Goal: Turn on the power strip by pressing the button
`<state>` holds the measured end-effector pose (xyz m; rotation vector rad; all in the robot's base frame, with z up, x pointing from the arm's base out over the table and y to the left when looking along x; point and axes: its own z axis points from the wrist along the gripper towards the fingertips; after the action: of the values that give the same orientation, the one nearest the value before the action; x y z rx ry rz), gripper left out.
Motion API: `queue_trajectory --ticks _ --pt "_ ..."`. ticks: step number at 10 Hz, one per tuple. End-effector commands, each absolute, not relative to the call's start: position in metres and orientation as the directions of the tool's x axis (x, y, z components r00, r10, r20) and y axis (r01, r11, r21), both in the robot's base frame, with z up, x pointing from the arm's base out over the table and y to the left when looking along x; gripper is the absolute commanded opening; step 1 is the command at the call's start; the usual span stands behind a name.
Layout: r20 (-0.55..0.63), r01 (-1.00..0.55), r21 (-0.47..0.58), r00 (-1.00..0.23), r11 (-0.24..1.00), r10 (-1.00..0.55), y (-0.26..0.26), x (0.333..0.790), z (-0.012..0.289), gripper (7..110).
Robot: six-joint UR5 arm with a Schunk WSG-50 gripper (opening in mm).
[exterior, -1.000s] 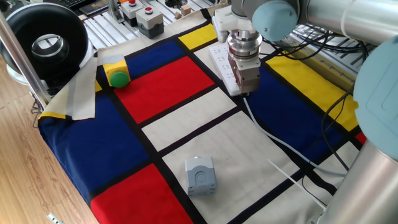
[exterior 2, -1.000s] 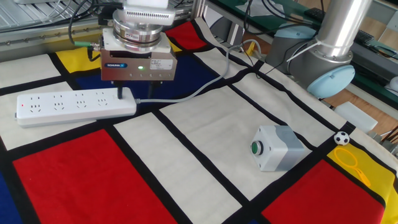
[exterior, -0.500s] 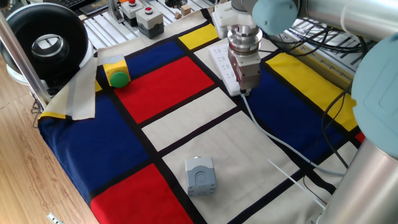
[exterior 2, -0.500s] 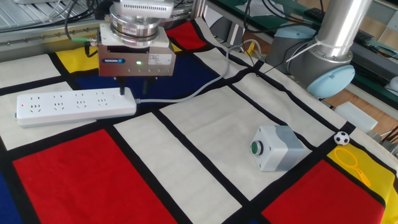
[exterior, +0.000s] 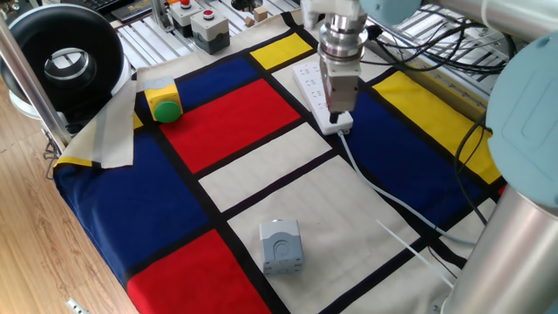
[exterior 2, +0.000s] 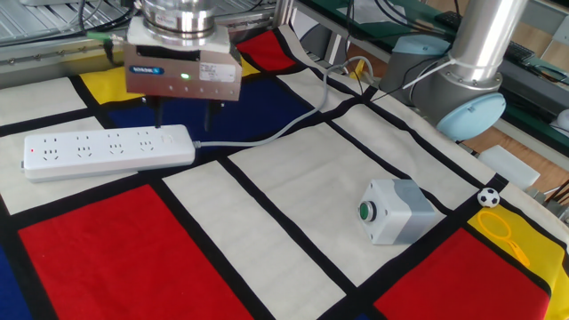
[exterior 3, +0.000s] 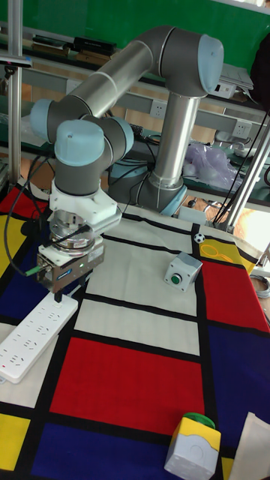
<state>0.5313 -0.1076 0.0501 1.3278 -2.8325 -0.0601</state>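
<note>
The power strip (exterior 2: 98, 151) is a long white bar with a row of sockets, lying on the chequered cloth; it also shows in one fixed view (exterior: 312, 87) and the tall fixed view (exterior 3: 31, 339). Its white cable (exterior 2: 267, 135) leaves the right end. My gripper (exterior 2: 185, 123) hangs over that cable end, open, with nothing between its two dark fingers (exterior 2: 160, 120). One finger stands just above the strip's end, the other behind it over the blue cloth. It shows too in one fixed view (exterior: 336, 118) and the tall fixed view (exterior 3: 60, 297). I can make out the button.
A grey box with a small green button (exterior 2: 396, 211) sits on the white panel. A green dome button on a yellow box (exterior: 163, 105) stands at the cloth's edge. Red buttons on grey boxes (exterior: 199, 21) are at the back. A small ball (exterior 2: 487, 197) lies near the robot base.
The gripper has lifted off the strip's cable end and shifted slightly along the strip. The strip and the other objects have not moved.
</note>
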Motion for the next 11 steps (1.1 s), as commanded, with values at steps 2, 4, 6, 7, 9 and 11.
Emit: queue_trajectory --ticks 2,4,6,7,9,11 --pt "-0.126 -0.567 0.061 -0.821 0.822 -0.557 -0.086 0.555 0.06 44" --pt "-0.17 -0.437 0.056 -0.89 0.898 -0.422 -0.085 0.569 0.062 44" --pt "-0.22 -0.375 0.081 -0.911 0.924 -0.35 -0.076 0.581 0.064 44" --pt "-0.221 -0.355 0.075 -0.917 0.932 -0.331 -0.08 0.583 0.064 44" --pt "-0.23 -0.317 0.096 -0.929 0.943 -0.289 -0.079 0.586 0.064 44" --pt "-0.221 -0.299 0.098 -0.937 0.949 -0.272 -0.081 0.586 0.064 44"
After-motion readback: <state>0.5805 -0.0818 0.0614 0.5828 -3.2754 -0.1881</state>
